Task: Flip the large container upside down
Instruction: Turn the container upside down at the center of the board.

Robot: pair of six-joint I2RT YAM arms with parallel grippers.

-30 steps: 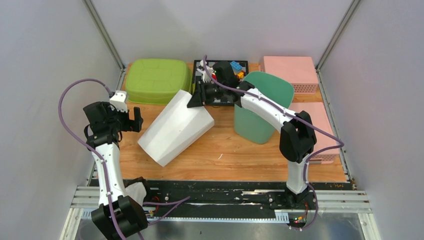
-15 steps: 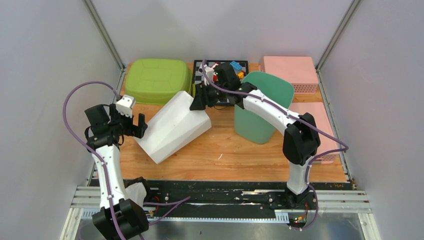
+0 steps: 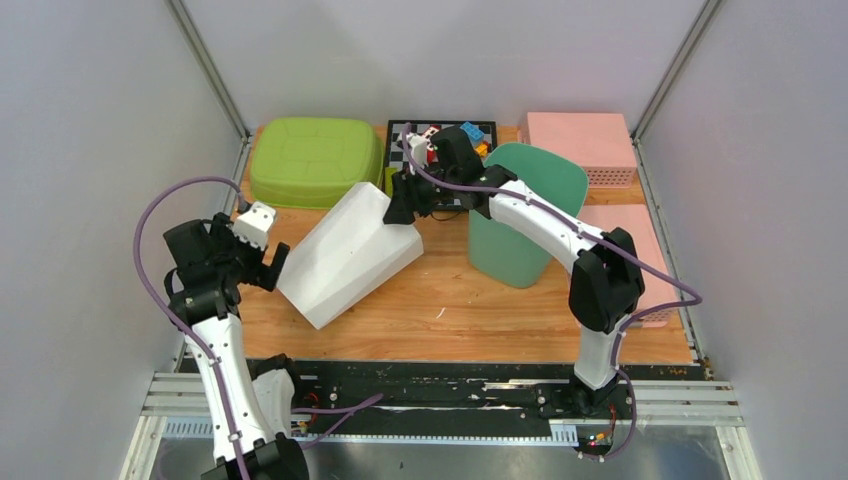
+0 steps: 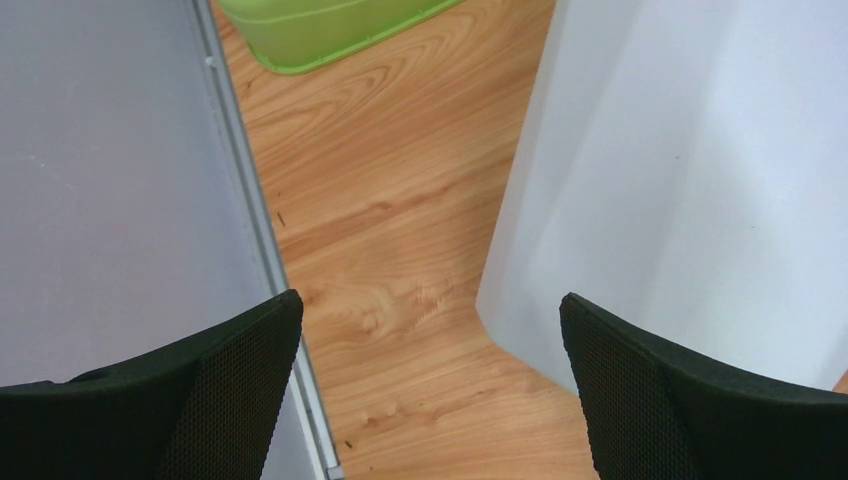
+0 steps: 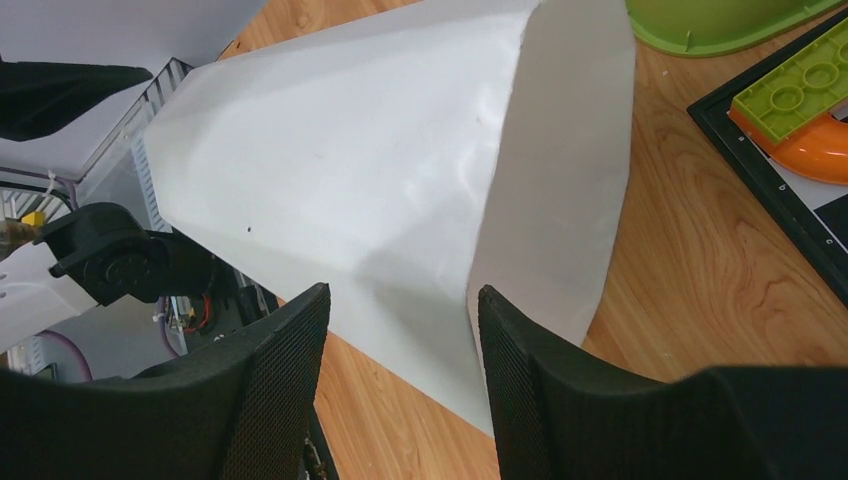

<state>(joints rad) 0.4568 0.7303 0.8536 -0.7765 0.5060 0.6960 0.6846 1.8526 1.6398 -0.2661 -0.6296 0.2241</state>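
Observation:
The large white container [image 3: 350, 255] lies on its side on the wooden table, its narrow end towards the front left. My left gripper [image 3: 270, 262] is open at that end. In the left wrist view the container's wall [image 4: 700, 180] stands beside the right finger, and the left gripper [image 4: 430, 300] holds nothing. My right gripper [image 3: 397, 205] is at the container's far wide end. In the right wrist view the container [image 5: 380, 170] lies just beyond the right gripper [image 5: 400, 300], whose fingers are apart and empty.
An upright teal bin [image 3: 525, 215] stands right of the container, under the right arm. An upside-down green tub [image 3: 313, 160] sits at the back left. A black tray [image 3: 492, 125] of toy bricks is at the back middle. Pink boxes [image 3: 585, 135] line the right side.
The white container has hardly moved. My left gripper has moved nearer to the container's front-left end. My right gripper has stayed by its far end.

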